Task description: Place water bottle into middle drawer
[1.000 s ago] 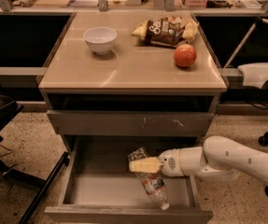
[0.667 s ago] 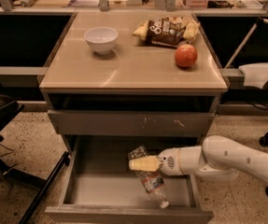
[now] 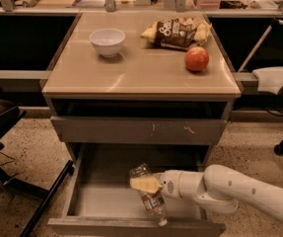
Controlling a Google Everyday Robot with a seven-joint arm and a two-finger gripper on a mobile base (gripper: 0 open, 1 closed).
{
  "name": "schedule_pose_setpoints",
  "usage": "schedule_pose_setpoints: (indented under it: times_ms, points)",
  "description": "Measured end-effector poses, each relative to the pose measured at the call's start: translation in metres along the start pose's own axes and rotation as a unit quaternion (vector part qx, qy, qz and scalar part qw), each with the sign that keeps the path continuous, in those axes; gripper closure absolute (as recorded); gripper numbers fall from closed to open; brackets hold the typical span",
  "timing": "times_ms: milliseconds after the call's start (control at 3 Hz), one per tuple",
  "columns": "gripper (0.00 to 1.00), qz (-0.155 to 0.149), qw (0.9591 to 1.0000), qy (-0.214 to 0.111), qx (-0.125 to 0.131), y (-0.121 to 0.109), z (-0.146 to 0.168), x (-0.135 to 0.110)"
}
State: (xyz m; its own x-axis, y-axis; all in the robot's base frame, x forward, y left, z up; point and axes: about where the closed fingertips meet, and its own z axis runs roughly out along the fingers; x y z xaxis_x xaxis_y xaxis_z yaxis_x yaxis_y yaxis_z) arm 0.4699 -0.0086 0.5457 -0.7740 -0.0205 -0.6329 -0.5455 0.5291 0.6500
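The gripper [image 3: 144, 184] has slid a little left and down. We count one water bottle [image 3: 153, 201], one bowl [image 3: 107, 41], one apple [image 3: 196, 59] and one chip bag [image 3: 175, 32]. The arm [image 3: 239, 191] reaches in from the right, lying flat — its fingers squeeze the water bottle, cap down, over the open middle drawer [image 3: 104, 201].

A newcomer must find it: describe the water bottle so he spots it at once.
Below the tan-topped grey metal cabinet, the open shallow grey middle drawer juts out. Inside, at the white arm's gripper, is a small clear crinkled plastic water bottle, white cap toward the drawer front. It is the only bottle in view.
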Motion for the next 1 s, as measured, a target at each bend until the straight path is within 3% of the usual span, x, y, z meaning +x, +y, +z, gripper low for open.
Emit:
schedule_pose_setpoints:
  times_ms: [333,667,1000]
  points:
    - [1.00,-0.002,0.9972,-0.066,0.036,-0.022,0.021,-0.026]
    - [1.00,0.003,0.9856,-0.148,0.082,-0.044,0.019,-0.073]
    - [1.00,0.008,0.9805,-0.162,0.111,-0.054,0.020,-0.082]
